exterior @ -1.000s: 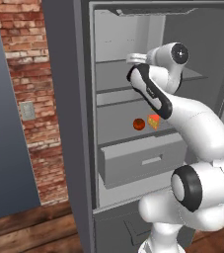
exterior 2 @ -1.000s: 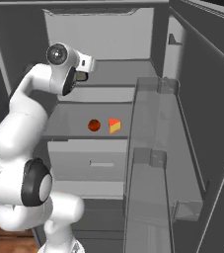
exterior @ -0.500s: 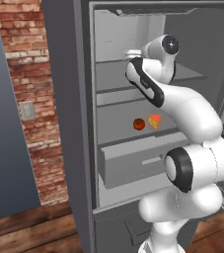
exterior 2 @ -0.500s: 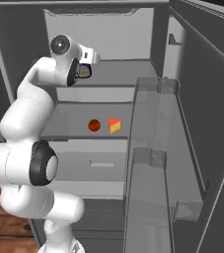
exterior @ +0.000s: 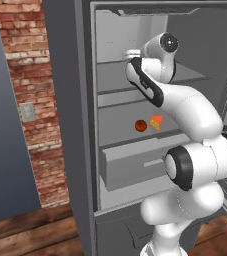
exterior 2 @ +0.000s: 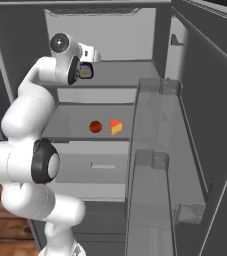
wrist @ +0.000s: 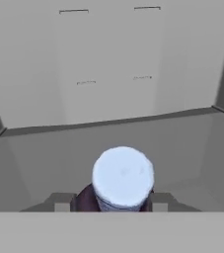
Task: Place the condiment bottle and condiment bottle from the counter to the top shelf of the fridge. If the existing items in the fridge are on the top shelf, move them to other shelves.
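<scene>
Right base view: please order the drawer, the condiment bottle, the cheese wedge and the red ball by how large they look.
1. Drawer, clearly the largest.
2. Condiment bottle and cheese wedge look alike; the bottle is partly hidden by the hand, so I do not rank them.
3. Red ball, slightly the smallest.

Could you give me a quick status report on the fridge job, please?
Pincer over the top shelf, condiment bottle between its fingers, grip unclear. Tomato and cheese wedge on a lower shelf. Nothing in the way.
</scene>
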You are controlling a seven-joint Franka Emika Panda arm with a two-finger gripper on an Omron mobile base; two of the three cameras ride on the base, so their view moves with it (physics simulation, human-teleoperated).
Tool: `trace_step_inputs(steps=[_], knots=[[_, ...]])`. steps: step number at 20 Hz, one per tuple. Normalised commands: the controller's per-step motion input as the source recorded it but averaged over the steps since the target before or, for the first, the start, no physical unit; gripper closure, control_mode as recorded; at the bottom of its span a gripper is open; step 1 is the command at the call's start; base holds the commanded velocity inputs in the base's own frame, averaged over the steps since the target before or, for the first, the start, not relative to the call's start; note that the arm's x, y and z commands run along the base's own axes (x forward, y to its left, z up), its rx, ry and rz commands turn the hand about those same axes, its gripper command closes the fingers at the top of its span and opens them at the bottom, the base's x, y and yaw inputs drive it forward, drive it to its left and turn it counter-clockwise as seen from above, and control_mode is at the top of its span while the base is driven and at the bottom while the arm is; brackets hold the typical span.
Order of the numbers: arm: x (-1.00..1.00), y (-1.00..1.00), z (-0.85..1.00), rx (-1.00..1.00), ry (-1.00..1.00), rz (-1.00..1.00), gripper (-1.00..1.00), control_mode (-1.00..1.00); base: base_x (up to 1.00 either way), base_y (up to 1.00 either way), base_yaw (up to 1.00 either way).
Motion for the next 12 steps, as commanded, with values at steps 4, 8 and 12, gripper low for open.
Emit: trace_step_inputs(steps=[4, 8, 12], knots=[[0.09, 0.0, 0.0, 0.0, 0.0, 0.0, -1.0, -1.0, 0.0, 0.0, 0.0], [0.14, 0.0, 0.0, 0.0, 0.0, 0.0, -1.0, -1.0, 0.0, 0.0, 0.0], [0.11, 0.0, 0.0, 0.0, 0.0, 0.0, -1.0, -1.0, 0.0, 0.0, 0.0]])
